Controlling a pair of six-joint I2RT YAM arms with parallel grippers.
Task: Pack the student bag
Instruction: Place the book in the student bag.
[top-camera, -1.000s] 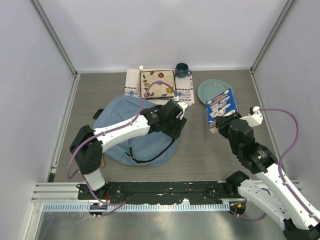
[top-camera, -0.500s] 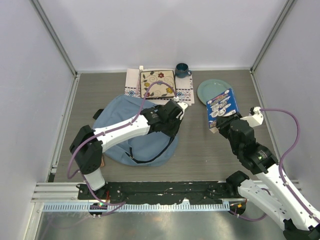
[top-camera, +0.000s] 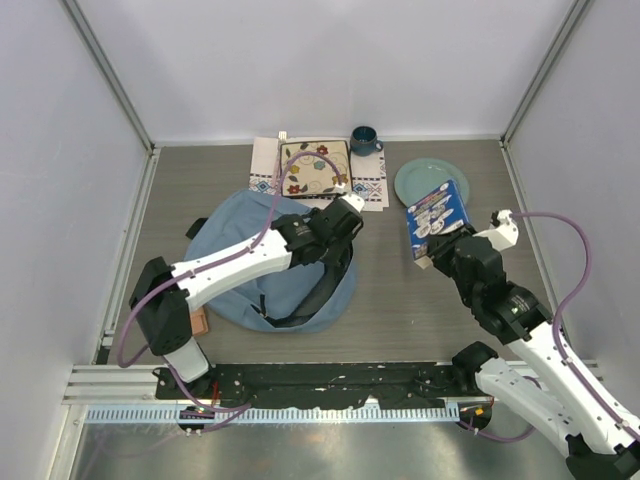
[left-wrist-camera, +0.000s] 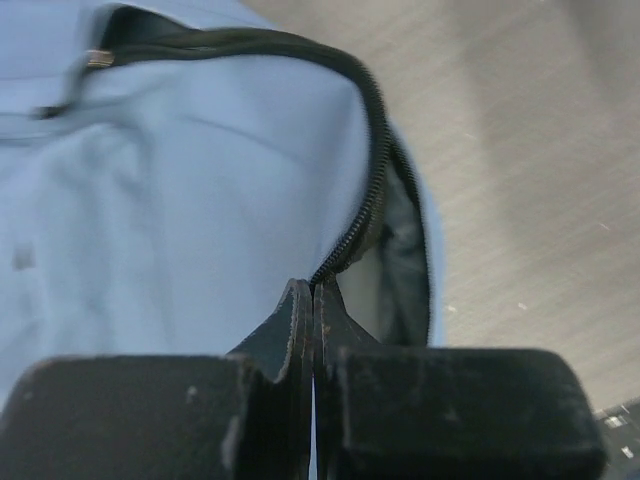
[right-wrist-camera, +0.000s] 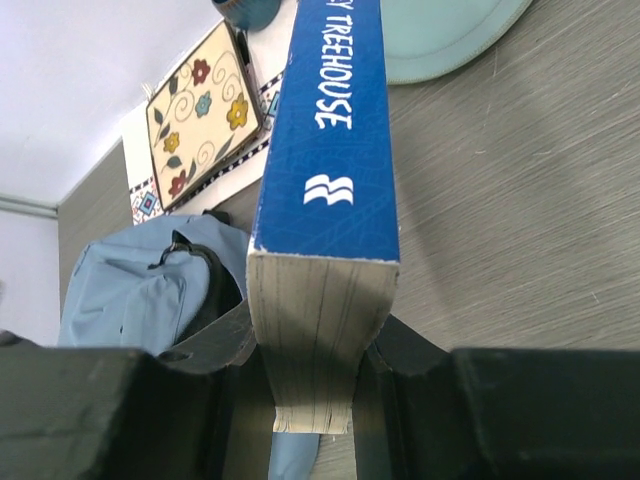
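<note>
Top view: bag (top-camera: 245, 270) lies flat on the table (top-camera: 400, 300), left of centre, its 12 o'clock edge overlapping the mat (top-camera: 266, 160).

Left gripper (left-wrist-camera: 313, 296): jaws pressed together, pinching the bag's zipper (left-wrist-camera: 372, 200) edge on the 3 o'clock side. In the wrist view the mouth gapes and grey lining (left-wrist-camera: 385, 280) shows.

Right gripper (right-wrist-camera: 315, 350): jaws clamped on the lower end of a blue book (right-wrist-camera: 335, 150), spine toward the camera. The book is off the table, at 3 o'clock from the bag and well apart from it.

Plate (top-camera: 418, 178) sits at 12 o'clock from the book. In the top view the book covers the plate's 5 o'clock rim.

Floral tile (top-camera: 314, 166) rests on the mat. Mug (top-camera: 364, 139) stands at the tile's 2 o'clock, on the mat's corner.
</note>
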